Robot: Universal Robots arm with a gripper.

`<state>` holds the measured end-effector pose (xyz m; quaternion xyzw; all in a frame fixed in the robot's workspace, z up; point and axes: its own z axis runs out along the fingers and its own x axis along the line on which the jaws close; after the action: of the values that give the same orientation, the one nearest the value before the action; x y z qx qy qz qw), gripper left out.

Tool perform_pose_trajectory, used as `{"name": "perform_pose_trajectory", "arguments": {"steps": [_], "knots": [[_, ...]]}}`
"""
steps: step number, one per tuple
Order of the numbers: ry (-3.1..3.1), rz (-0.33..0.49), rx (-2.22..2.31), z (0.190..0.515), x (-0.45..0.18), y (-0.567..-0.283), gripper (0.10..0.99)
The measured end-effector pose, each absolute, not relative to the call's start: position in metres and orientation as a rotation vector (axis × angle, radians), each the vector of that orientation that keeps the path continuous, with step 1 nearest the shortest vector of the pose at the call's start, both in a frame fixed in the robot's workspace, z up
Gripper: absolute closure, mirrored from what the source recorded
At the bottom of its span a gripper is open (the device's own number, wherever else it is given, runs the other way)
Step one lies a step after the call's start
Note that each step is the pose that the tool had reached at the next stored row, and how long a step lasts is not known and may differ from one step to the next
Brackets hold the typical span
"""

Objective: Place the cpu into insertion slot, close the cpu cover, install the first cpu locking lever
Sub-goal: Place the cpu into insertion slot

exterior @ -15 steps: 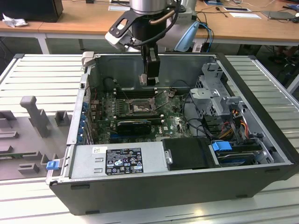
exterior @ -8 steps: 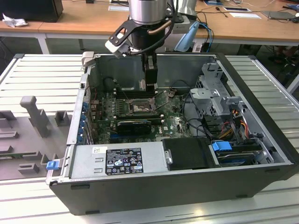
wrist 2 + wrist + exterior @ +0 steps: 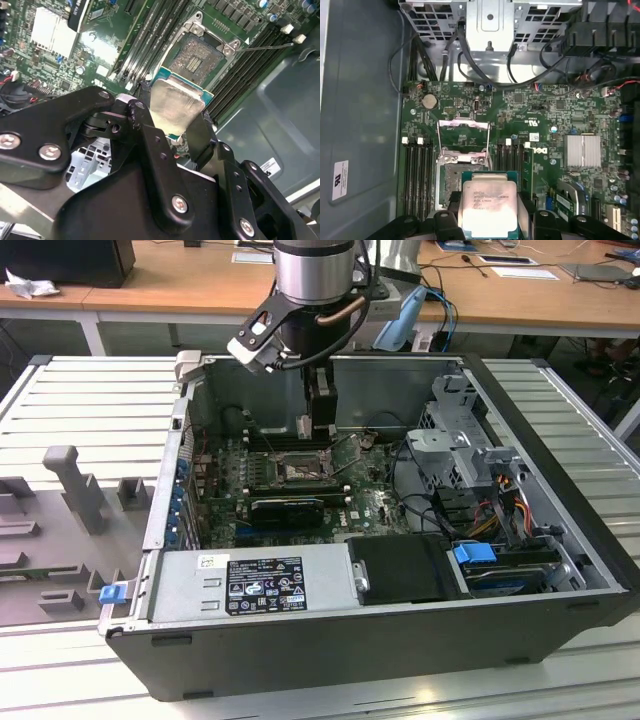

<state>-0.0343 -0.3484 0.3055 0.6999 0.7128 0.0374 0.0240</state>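
Silver-faced cpu (image 3: 489, 202) clamped in the gripper (image 3: 490, 222) over the green board (image 3: 545, 125).
The gripper pinched the chip by two opposite edges, just above the bare insertion slot (image 3: 197, 57), not seated; the cpu cover (image 3: 463, 123) stood swung back, open, beyond the slot.

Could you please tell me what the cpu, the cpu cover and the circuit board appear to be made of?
The cpu: a dull silver metal lid, softly reflective, on a green-edged substrate. The cpu cover: thin bare metal, probably steel, with bright glints. The circuit board: glossy green laminate, likely fibreglass.
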Motion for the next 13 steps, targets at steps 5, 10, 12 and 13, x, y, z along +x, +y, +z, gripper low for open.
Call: {"name": "perform_pose_trajectory", "arguments": {"steps": [5, 10, 12, 13], "knots": [[2.206, 0.116, 2.166, 0.295, -0.034, -0.347, 0.561], [2.206, 0.116, 2.166, 0.284, -0.035, -0.347, 0.561], [2.206, 0.116, 2.166, 0.279, -0.036, -0.347, 0.561], [2.206, 0.116, 2.166, 0.277, -0.036, -0.346, 0.561]]}}
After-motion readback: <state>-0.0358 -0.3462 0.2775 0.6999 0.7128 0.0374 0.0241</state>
